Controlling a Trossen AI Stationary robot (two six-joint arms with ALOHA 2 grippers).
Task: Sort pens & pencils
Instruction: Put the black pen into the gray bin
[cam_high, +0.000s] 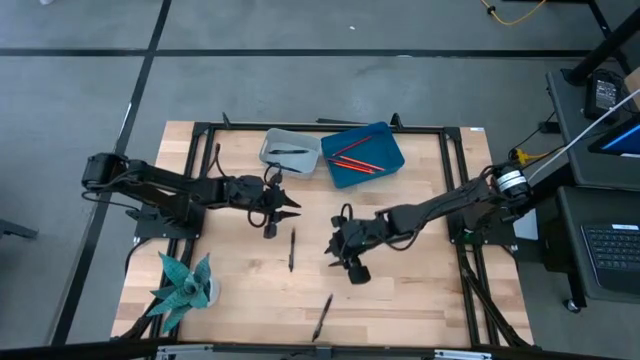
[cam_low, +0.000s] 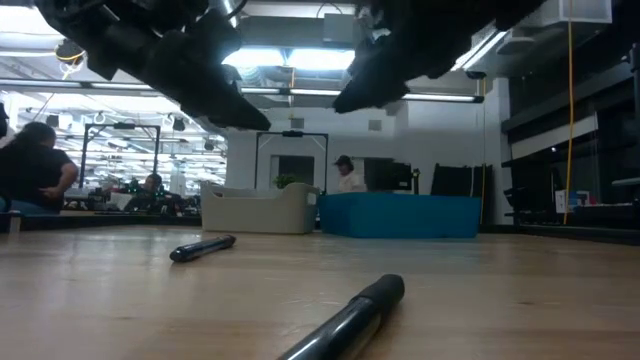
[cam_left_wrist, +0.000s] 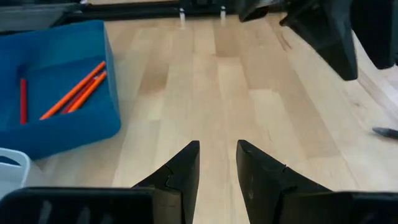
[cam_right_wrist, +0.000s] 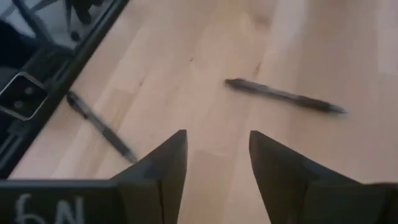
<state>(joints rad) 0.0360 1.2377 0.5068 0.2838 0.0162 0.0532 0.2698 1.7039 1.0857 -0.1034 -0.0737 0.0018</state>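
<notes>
Wooden tabletop (cam_high: 400, 290) noted, with blue tray (cam_high: 385, 160) and grey tray (cam_high: 290, 148) at far edge. Pencils (cam_high: 352, 160) lying in blue tray; one dark pen (cam_high: 288, 151) in grey tray. Right hand (cam_high: 345, 252) hovering mid-tabletop, fingers (cam_right_wrist: 163, 163) spread, holding nothing. Nearest loose pen (cam_high: 292, 248) just ahead of right hand; second pen (cam_high: 322, 316) off to its side, near front edge. Left hand (cam_high: 285, 205) parked beside grey tray, fingers (cam_left_wrist: 180, 177) narrowly parted, empty. Recommended: lower right hand straight over nearest pen, fingers square across barrel, close at mid-length to prevent tipping, then carry to grey tray.
</notes>
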